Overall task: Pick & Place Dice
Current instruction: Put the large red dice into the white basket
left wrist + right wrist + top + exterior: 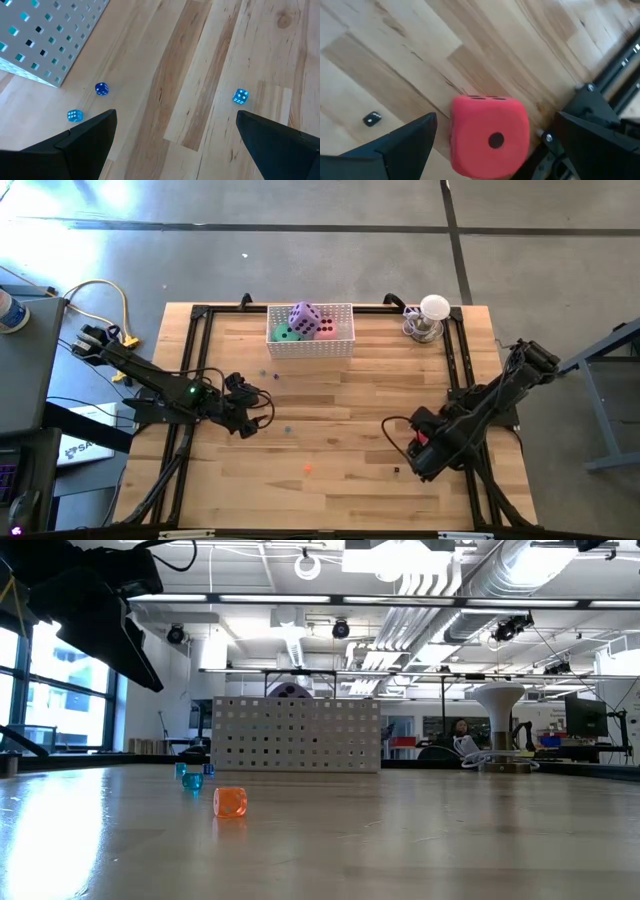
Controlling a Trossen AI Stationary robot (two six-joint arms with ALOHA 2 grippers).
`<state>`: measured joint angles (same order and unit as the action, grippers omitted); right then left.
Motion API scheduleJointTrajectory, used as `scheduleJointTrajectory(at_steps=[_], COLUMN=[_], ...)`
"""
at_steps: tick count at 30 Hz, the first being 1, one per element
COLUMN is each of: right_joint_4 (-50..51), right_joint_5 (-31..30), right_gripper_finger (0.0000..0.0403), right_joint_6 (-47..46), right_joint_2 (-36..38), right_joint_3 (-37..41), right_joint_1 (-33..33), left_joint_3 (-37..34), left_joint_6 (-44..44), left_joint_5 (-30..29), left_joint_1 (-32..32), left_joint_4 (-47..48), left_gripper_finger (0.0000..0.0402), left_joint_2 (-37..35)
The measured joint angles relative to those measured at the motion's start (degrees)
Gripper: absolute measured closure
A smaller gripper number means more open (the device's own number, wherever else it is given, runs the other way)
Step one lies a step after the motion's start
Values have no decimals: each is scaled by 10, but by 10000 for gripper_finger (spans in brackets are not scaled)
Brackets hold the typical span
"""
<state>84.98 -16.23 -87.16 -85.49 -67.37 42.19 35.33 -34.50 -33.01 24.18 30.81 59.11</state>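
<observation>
Dice from above: we count purple die [305,317], green die [287,332] and pink die [327,329] in the white basket [310,348] at the table's [330,430] far edge; left gripper [252,412] near the left edge, right gripper [407,452] toward the near right corner.
Low view: we note a small orange die [230,802] before the basket.
Left wrist: we find the fingers spread wide, gripping nothing, over small blue dice [101,89].
Right wrist: we see the red die [489,136] on the table between spread, unclosed fingers.

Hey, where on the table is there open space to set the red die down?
Bare wood lies mid-table, between the white perforated basket, the left gripper and the right gripper. It is crowded inside the basket and around the red soft die by the right gripper.
</observation>
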Motion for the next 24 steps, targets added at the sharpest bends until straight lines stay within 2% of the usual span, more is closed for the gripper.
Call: scheduleJointTrajectory(at_steps=[6, 17, 21, 24], right_joint_4=[25, 31, 18, 3], right_joint_5=[29, 14, 23, 59], right_gripper_finger=[9, 9, 9, 9], right_joint_6=[-15, 14, 9, 18], right_joint_2=[1, 70, 107, 133], right_joint_3=[0, 2, 42, 84], right_joint_1=[0, 2, 2, 2], left_joint_3=[0, 0, 0, 0], left_joint_6=[0, 0, 0, 0], left_joint_5=[0, 0, 0, 0], left_joint_1=[0, 0, 0, 0], left_joint_4=[0, 0, 1, 1], left_gripper_finger=[2, 2, 2, 2], left_joint_2=[0, 0, 0, 0])
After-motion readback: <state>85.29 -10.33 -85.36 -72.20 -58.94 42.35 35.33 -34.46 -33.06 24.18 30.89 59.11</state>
